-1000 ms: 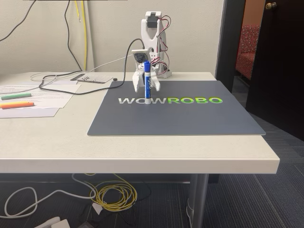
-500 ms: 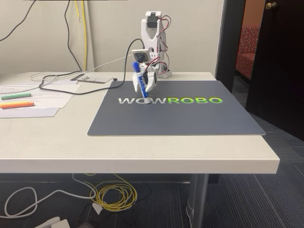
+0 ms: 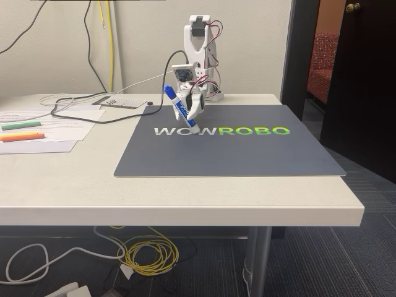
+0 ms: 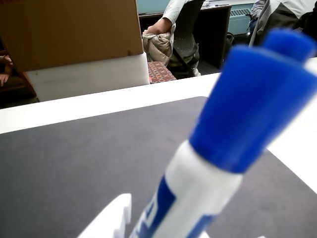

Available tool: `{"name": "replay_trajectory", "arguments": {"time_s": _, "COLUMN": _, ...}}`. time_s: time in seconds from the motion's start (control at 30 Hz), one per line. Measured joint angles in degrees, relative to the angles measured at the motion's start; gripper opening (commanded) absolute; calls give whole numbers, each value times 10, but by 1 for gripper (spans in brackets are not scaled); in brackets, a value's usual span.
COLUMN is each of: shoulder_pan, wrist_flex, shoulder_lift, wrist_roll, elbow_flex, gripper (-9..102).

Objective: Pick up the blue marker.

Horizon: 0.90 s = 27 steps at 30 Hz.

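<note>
In the fixed view the blue marker (image 3: 180, 109) is clamped in my white gripper (image 3: 189, 109), which is shut on its barrel. It leans, with the blue cap up and to the left and the white end down by the grey mat (image 3: 229, 148), just over the printed letters. I cannot tell whether the white end touches the mat. In the wrist view the marker (image 4: 247, 109) looms large and blurred, its cap pointing to the upper right. One white fingertip (image 4: 115, 218) pokes in at the bottom edge.
A green highlighter (image 3: 20, 125) and an orange highlighter (image 3: 21, 137) lie on papers (image 3: 59, 120) at the table's left, beside black cables (image 3: 80, 105). The table's front edge (image 3: 185, 213) is near. A cardboard box (image 4: 69, 29) and a seated person (image 4: 173, 12) appear beyond the table.
The marker stood upright in the gripper a second ago; it has since tilted, cap swinging left, as the gripper closed. The gripper stays over the same spot on the mat.
</note>
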Motion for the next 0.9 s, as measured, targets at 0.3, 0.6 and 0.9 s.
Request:
{"name": "replay_trajectory", "arguments": {"time_s": 0.3, "shoulder_pan": 0, "wrist_flex": -4, "shoulder_lift": 0, "wrist_roll": 0, "elbow_flex": 2, "gripper": 4}}
{"name": "replay_trajectory", "arguments": {"time_s": 0.6, "shoulder_pan": 0, "wrist_flex": -5, "shoulder_lift": 0, "wrist_roll": 8, "elbow_flex": 4, "gripper": 3}}
{"name": "replay_trajectory", "arguments": {"time_s": 0.9, "shoulder_pan": 0, "wrist_flex": -11, "shoulder_lift": 0, "wrist_roll": 13, "elbow_flex": 6, "gripper": 2}}
